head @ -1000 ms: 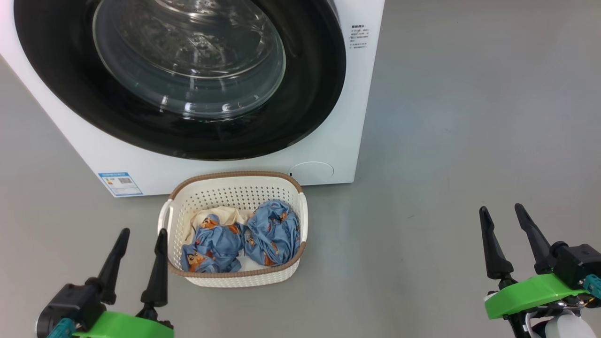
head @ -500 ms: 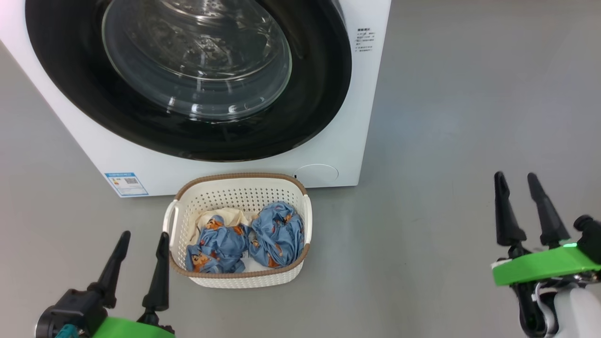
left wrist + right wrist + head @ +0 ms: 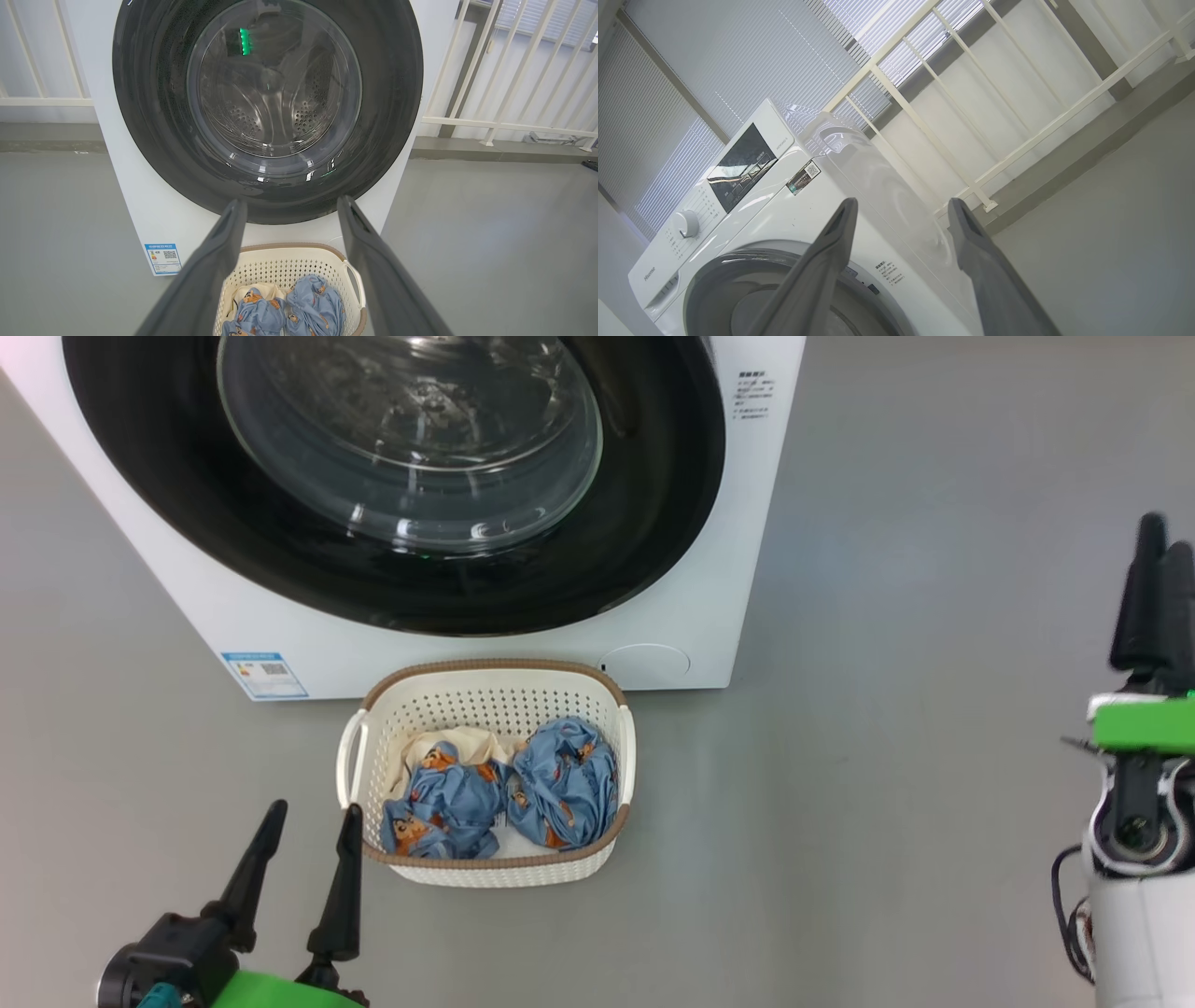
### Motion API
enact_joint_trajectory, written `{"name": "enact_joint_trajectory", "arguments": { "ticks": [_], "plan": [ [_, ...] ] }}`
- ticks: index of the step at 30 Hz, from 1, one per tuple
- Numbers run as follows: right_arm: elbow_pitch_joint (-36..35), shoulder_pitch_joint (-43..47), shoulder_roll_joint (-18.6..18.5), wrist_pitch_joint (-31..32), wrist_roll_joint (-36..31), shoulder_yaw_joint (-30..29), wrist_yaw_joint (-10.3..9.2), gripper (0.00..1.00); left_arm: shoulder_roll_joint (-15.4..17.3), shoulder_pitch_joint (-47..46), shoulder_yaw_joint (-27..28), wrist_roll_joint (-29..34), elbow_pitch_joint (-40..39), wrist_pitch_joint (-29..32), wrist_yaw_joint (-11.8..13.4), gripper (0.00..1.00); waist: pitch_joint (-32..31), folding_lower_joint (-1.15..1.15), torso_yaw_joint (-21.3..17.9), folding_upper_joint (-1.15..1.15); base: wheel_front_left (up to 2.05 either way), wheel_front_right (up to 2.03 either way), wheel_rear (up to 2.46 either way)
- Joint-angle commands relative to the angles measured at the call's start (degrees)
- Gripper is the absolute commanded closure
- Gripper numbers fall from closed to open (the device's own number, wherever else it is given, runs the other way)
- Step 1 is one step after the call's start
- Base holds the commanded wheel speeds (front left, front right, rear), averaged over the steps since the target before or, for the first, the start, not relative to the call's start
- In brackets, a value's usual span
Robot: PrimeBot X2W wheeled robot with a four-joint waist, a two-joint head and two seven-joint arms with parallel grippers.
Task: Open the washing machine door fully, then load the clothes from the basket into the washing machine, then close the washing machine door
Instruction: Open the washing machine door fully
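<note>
With left pincer (image 3: 315,810) and right pincer (image 3: 1165,546) both apart and empty, hook the slightly open washing machine door (image 3: 392,588) at its right edge, just behind the basket (image 3: 495,666) of clothes (image 3: 560,784), then swing wide.

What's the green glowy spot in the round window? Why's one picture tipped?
Left wrist view: a green reflection in the washing machine door. Head view: white glare streaks on its glass. Right wrist view: tilted camera, so the washing machine and railing slant.

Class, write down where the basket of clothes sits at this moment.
In the head view, the basket sits on the floor directly before the washing machine, beneath its slightly open door, just ahead and right of the left end effector.
</note>
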Motion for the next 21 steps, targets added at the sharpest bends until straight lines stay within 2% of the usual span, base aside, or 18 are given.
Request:
{"name": "enact_joint_trajectory", "arguments": {
  "ticks": [1,3,4,5,11,21],
  "plan": [
    [-0.71,-3.44,-0.21,1.06,3.73,0.21,-0.05,0.56,0.72,-2.11,1.55,0.36,-1.29,-0.70,-0.17,0.00,0.87,0.00,0.70,0.00,0.00,0.00,0.00],
    [0.54,-5.44,-0.24,2.66,7.97,-1.33,-0.05,0.87,0.69,-2.48,1.35,0.25,-1.31,-0.70,-0.17,0.00,1.52,0.00,1.12,0.00,0.00,0.00,0.00],
    [1.16,-6.48,-0.52,3.65,9.58,-1.82,-0.05,0.87,0.68,-2.67,1.22,0.21,-1.34,-0.70,-0.17,0.00,1.88,0.00,1.34,0.00,0.00,0.00,0.00],
    [2.04,-7.63,-0.44,5.08,11.81,-2.52,-0.05,1.00,0.68,-2.84,1.10,0.20,-1.35,-0.70,-0.17,0.00,2.28,0.00,1.54,0.00,0.00,0.00,0.00],
    [8.15,-16.13,-2.06,15.03,20.33,-5.46,-0.05,1.00,0.55,-4.11,0.60,0.06,-1.78,-0.70,-0.17,0.00,5.33,0.00,2.64,0.00,0.00,0.00,0.00],
    [17.61,-29.31,-5.14,32.41,23.53,-5.79,-0.05,1.00,-0.31,-6.46,-0.03,-0.22,-3.10,-0.70,-0.17,0.00,10.29,0.00,4.67,0.00,0.00,0.00,0.00]
  ]
}}
